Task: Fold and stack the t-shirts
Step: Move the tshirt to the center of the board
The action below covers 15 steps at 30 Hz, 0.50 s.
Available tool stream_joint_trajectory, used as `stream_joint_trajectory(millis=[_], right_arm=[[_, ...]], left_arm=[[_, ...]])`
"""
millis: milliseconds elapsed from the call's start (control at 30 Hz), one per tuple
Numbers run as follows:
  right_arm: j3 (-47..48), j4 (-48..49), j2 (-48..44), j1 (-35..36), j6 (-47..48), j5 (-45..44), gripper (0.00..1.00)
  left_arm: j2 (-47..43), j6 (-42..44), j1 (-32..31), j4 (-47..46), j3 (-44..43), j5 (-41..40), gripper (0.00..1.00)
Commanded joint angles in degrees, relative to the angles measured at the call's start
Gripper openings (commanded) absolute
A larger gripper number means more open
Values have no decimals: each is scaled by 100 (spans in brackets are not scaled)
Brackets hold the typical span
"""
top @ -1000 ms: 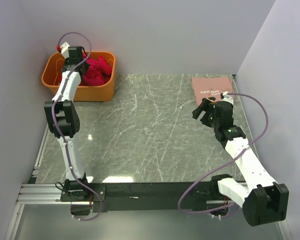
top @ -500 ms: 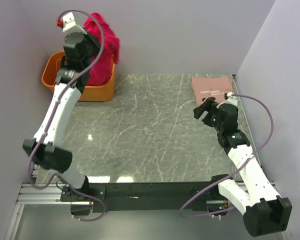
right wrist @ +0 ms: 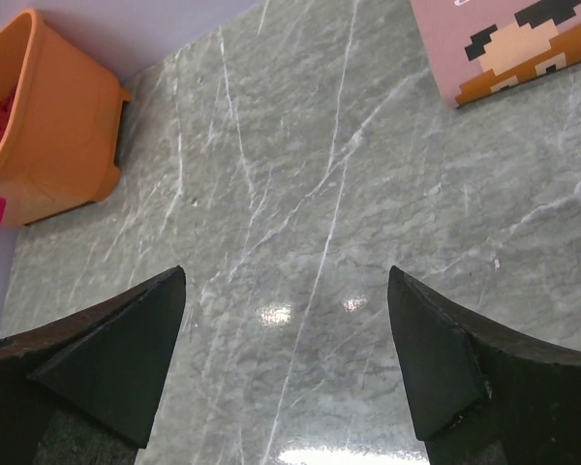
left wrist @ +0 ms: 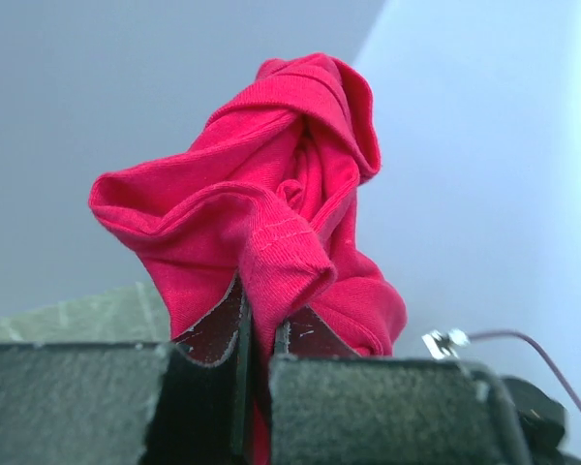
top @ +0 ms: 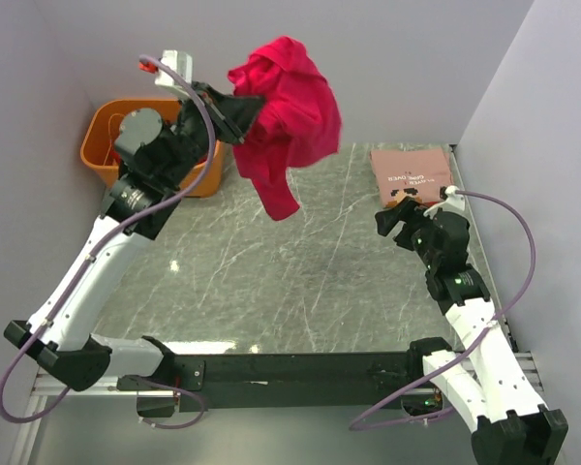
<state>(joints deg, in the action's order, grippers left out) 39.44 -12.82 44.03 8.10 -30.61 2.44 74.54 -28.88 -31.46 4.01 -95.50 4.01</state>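
A bright crimson-pink t-shirt (top: 292,114) hangs bunched in the air above the table's far middle. My left gripper (top: 238,116) is shut on a fold of it. In the left wrist view the cloth (left wrist: 271,184) rises from between the closed fingers (left wrist: 218,334). A folded salmon-pink t-shirt (top: 412,171) with a printed graphic lies flat at the far right; its corner (right wrist: 508,44) shows in the right wrist view. My right gripper (top: 395,215) hovers just in front of it, open and empty (right wrist: 286,281), facing the bare marble.
An orange tub (top: 105,147) stands at the far left corner, partly hidden by my left arm; red cloth (right wrist: 0,105) shows inside it. The grey marble table (top: 300,281) is walled on the left, back and right.
The left arm has lifted the crimson t-shirt out of the tub and swung it up and right over the table. The right arm has risen slightly, still open.
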Motion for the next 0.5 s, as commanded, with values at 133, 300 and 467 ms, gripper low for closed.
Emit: stream_joint_trajectory(millis=[133, 300, 467], right_arm=[[-121, 218, -132, -1, -6, 38, 91], [-112, 184, 17, -1, 3, 38, 91], [-77, 174, 368, -1, 108, 99, 91]], left_arm=[[-571, -390, -211, -1014, 1400, 207, 7], [-503, -1188, -316, -1385, 3227, -163, 8], [341, -1620, -334, -632, 3592, -383, 83]])
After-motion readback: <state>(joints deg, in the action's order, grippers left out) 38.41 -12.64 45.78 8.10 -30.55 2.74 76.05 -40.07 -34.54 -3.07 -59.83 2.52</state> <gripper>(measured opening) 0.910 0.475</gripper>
